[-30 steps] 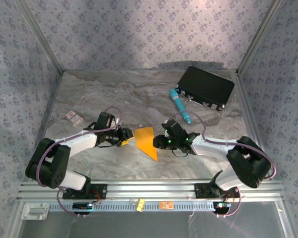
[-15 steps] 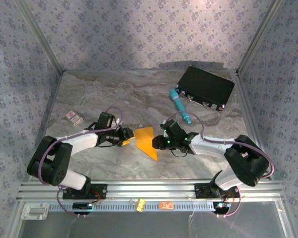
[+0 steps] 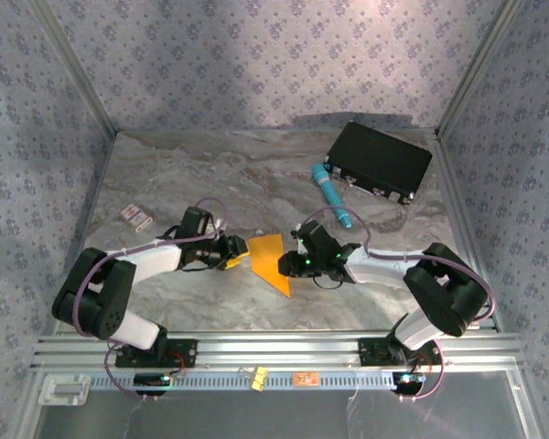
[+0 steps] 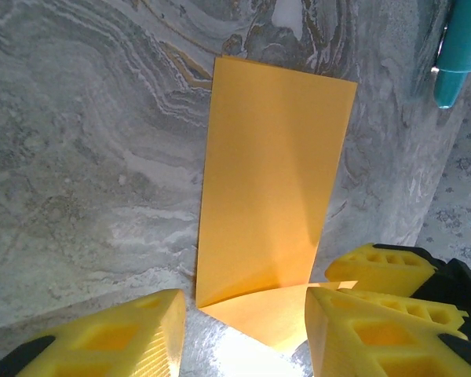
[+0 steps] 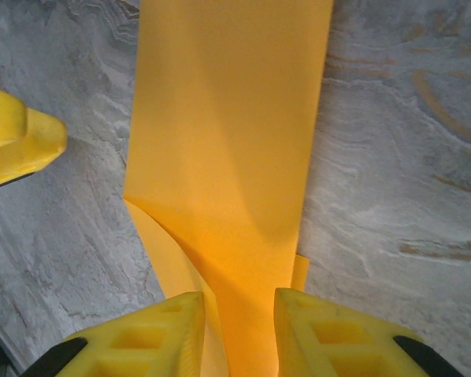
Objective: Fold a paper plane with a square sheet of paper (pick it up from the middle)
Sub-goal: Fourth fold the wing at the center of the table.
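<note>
1. the sheet of paper lies on the table between the two arms, already folded into a narrow strip, with a loose layer bulging at one end.
2. left gripper: jaws partly open, straddling the near end of the strip, not pinching anything.
3. right gripper: jaws nearly together with the strip running through the gap. honestly can't tell if it's actually clamped.
4. handling guess: super light, floppy, probably slick on that marbled top, and it'll keep any crease you squeeze into it. i'd pinch gently at an edge near the fold line and pin the far end so it doesn't skate.
</note>
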Action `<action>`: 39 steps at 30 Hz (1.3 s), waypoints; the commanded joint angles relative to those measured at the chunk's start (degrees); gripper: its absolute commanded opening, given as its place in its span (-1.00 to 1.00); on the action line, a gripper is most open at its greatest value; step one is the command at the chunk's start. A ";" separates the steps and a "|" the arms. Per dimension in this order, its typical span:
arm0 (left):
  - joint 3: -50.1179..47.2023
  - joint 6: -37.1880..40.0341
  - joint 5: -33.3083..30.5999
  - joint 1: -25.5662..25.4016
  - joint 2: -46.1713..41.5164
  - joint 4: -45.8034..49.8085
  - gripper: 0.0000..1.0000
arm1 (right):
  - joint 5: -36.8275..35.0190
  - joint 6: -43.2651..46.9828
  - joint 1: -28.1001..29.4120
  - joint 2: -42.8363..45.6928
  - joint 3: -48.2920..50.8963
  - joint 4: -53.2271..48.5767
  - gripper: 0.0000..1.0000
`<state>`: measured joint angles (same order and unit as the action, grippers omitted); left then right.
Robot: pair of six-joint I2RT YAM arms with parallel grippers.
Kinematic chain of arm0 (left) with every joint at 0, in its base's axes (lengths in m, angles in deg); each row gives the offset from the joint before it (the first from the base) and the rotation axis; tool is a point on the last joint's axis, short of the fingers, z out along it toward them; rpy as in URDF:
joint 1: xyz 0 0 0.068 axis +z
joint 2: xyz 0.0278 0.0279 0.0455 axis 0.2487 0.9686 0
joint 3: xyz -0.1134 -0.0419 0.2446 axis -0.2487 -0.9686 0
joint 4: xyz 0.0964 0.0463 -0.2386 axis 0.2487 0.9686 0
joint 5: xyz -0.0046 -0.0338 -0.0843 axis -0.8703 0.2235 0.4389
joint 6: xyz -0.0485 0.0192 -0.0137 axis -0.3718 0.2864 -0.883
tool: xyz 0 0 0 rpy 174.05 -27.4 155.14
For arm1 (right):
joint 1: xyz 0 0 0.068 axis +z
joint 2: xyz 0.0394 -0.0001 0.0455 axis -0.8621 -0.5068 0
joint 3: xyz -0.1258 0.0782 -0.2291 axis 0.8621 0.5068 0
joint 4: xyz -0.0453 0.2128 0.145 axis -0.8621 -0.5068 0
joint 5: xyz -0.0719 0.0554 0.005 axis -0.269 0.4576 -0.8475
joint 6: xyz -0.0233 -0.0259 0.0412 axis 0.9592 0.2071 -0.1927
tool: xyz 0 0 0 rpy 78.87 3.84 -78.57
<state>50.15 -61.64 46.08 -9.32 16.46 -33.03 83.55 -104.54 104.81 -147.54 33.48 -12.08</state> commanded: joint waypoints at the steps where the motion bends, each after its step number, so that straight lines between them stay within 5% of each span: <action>1: 0.31 -0.38 2.00 0.11 1.26 -1.05 -0.11 | 1.71 1.07 -0.38 -1.09 -1.48 1.33 -0.51; 8: 3.69 1.93 3.63 0.36 3.33 1.31 -0.10 | 3.59 1.34 -1.08 -0.62 -0.56 2.75 -0.77; 20: 6.07 0.49 5.66 0.36 6.58 -0.72 0.11 | 7.13 -0.10 -3.42 3.96 5.38 9.77 -0.81; 39: 8.53 -1.48 7.21 -0.68 11.88 -4.56 0.03 | 7.14 -0.76 -4.74 5.90 8.12 11.34 -0.82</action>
<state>56.66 -62.45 51.65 -9.37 27.19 -35.41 90.63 -104.76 100.41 -143.06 40.93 -1.44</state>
